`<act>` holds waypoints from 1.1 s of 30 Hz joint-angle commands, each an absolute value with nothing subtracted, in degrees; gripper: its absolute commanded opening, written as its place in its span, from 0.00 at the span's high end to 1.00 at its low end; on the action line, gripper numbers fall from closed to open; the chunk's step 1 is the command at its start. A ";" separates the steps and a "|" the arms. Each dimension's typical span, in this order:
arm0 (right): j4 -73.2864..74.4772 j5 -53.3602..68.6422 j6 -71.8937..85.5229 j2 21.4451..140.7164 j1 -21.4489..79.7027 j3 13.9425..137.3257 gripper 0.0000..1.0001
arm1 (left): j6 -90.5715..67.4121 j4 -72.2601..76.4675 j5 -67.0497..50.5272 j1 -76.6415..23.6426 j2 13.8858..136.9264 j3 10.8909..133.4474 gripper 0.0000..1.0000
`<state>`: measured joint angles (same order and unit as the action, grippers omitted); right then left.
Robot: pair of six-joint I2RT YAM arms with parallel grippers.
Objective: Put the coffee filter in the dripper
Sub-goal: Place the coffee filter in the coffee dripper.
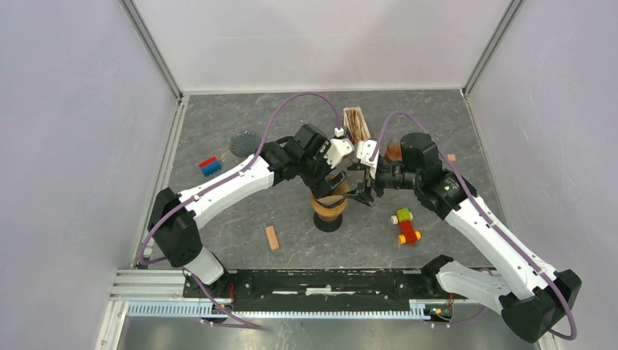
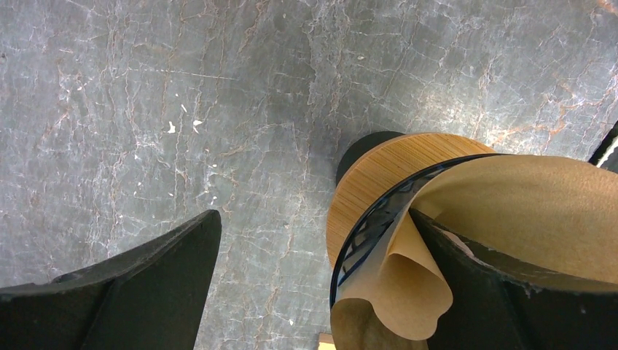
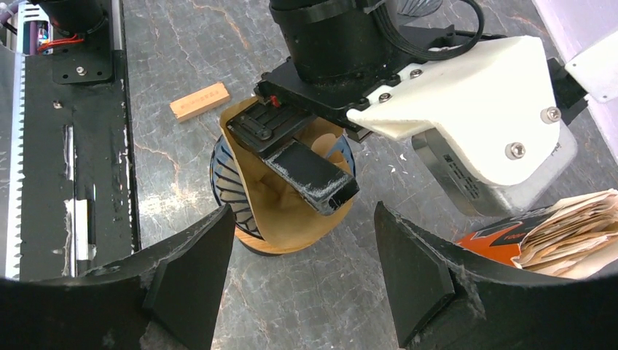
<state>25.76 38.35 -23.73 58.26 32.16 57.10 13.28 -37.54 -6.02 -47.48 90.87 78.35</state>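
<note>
The grey marbled table [image 1: 240, 219] carries the dripper [image 1: 329, 213] at its middle, a wooden block [image 1: 272, 238] front-left of it, a toy [image 1: 405, 226] to its right, a red-blue block [image 1: 210, 166] and dark fluted disc [image 1: 243, 144] at left, a filter pack [image 1: 356, 124] behind

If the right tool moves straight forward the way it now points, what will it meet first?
Probably the coffee filter in the dripper, directly ahead of the right tool; the left tool reaches inside it. Depth is unclear.

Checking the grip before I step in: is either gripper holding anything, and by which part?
Nothing is held. The left gripper and right gripper are open; one left finger sits inside the filter in the dripper.
</note>
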 commanded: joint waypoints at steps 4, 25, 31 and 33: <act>23.96 39.86 -24.37 56.60 31.06 56.12 0.23 | 14.29 -35.80 -4.91 -49.04 89.00 76.98 0.00; 22.85 39.47 -23.64 56.61 30.07 55.62 0.23 | 18.62 -41.78 -4.41 -50.89 89.57 82.55 0.00; 23.25 39.88 -24.16 56.33 29.70 55.72 0.23 | 19.09 -41.87 -5.94 -50.98 88.02 83.39 0.00; 23.34 40.11 -24.34 56.09 29.56 55.75 0.23 | 18.94 -41.92 -6.48 -50.98 87.79 83.43 0.00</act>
<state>24.75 39.03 -23.88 57.36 29.93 55.57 16.53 -41.15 -4.08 -50.54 90.70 81.01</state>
